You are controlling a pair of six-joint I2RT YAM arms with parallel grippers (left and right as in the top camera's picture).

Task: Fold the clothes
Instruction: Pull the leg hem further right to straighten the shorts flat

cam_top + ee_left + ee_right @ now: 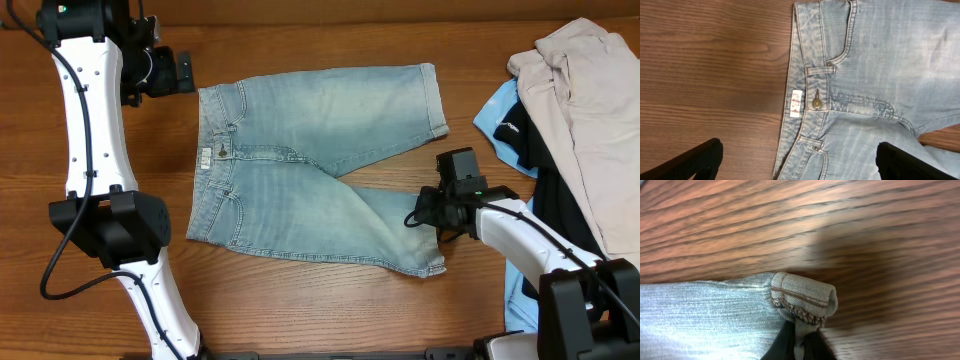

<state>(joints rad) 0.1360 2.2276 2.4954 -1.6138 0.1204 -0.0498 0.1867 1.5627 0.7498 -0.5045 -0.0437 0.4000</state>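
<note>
While my right fingers (784, 345) pinch the lower leg hem of the shorts (300, 160) on the bench (300, 310), my left fingers (695, 161) hang wide apart over the waistband.

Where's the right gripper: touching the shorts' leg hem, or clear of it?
Touching. The right wrist view shows the right gripper pinching the shorts at the curled-up leg hem, with denim clamped inside it.

Denim shorts (865, 60) were recorded lying flat on the wooden table (705, 65). A white label (796, 103) was noted just beside the waistband button (816, 103). The left gripper (799, 152) was observed spread wide above the table.
</note>
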